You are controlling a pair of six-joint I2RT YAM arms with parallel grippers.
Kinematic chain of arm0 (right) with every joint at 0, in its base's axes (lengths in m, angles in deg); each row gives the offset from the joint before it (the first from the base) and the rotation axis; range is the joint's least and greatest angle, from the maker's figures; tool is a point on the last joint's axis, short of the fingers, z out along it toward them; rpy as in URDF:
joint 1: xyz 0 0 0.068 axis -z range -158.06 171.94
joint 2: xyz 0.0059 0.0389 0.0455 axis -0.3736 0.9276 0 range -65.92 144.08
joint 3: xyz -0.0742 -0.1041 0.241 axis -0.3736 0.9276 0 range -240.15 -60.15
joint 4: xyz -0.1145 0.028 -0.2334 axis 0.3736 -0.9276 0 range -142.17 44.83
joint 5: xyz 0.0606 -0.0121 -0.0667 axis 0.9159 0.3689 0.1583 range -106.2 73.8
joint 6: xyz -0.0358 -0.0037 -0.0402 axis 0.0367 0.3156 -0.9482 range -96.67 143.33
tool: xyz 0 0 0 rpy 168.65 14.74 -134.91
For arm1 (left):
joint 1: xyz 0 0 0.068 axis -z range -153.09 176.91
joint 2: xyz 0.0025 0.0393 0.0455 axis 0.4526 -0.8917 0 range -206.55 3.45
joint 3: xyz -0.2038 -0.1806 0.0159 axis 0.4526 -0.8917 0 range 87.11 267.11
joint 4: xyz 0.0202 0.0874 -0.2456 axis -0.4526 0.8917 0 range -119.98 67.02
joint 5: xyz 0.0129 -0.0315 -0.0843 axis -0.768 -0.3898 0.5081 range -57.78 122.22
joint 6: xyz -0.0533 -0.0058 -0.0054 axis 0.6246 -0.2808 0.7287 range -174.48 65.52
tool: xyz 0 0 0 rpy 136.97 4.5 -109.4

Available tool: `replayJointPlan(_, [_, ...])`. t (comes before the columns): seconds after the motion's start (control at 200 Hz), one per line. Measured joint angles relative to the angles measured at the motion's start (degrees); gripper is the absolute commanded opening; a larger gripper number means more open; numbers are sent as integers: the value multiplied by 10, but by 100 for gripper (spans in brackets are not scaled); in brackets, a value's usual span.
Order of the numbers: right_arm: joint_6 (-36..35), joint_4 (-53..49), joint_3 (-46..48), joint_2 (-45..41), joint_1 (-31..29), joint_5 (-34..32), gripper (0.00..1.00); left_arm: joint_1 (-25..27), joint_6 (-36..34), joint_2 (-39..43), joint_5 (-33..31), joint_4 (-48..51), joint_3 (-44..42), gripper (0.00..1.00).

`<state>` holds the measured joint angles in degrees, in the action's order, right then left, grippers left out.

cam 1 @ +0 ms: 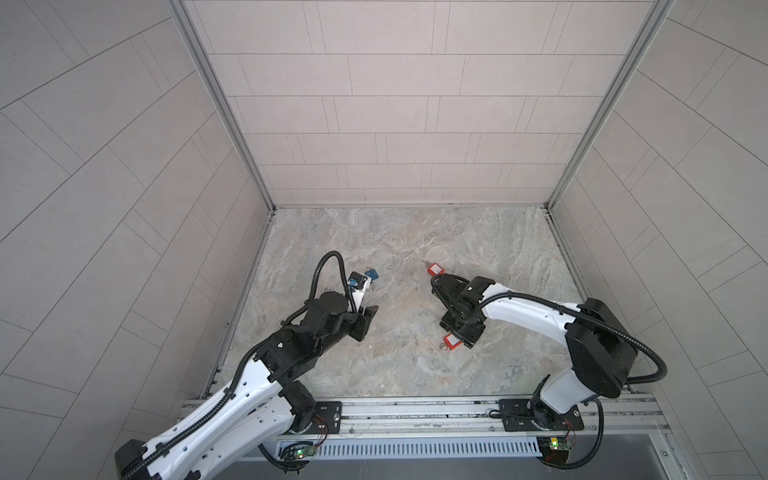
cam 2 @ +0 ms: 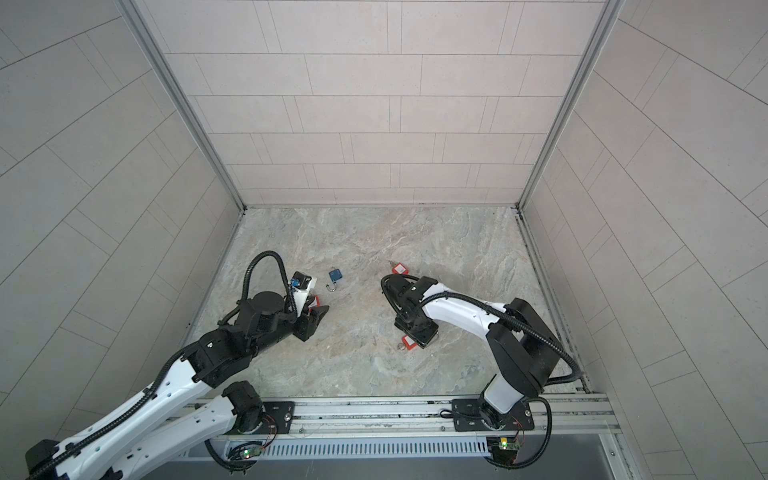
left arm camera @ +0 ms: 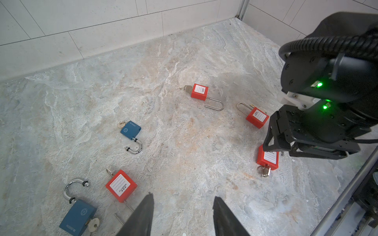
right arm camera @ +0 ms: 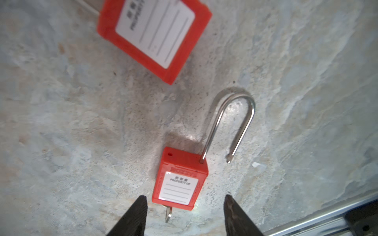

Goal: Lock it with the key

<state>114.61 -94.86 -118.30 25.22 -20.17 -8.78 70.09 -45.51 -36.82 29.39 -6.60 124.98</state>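
Three tiled walls (cam 1: pixel 395 124) are closing in a marble floor (cam 1: pixel 395 365), the largest things in both top views. Two white-and-black arms are leaning onto that floor: the left arm (cam 1: pixel 257 380) is leaning in from about 7 o'clock and the right arm (cam 1: pixel 532 316) from about 5 o'clock.

The left gripper (left arm camera: pixel 183 196) is hanging at roughly 9 o'clock of the floor's middle, its jaws standing wide with nothing lying between them. The right gripper (right arm camera: pixel 185 196) is hanging low at roughly 4 o'clock, its jaws also standing wide. They are flanking the key end of a red padlock (right arm camera: pixel 180 183) without touching it, so nothing is being held.

That red padlock is lying flat on the floor right under the right gripper. A second red padlock (right arm camera: pixel 155 38) is lying near it, apart from it. A third red padlock (cam 1: pixel 434 269) is lying between 1 and 2 o'clock, and a blue padlock (cam 2: pixel 336 274) is lying at about 11 o'clock. In the left wrist view a fourth red padlock (left arm camera: pixel 121 186) and a second blue padlock (left arm camera: pixel 78 217) are lying just beside the left gripper's fingers (left arm camera: pixel 143 214), untouched.

The shackle (right arm camera: pixel 211 134) of the red padlock under the right gripper is standing swung open, extending away from the gripper, its free end sitting clear beside the body. The key (right arm camera: pixel 168 215) is sticking out of that padlock's bottom, sitting between the two fingertips (right arm camera: pixel 141 204) and touching neither.
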Motion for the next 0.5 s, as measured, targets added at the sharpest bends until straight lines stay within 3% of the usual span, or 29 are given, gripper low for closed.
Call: replayJointPlan(0.495, [-5, -47, -91, 96, -8, 6, 65, 0, 1, 9, -5, 1, 0, 52])
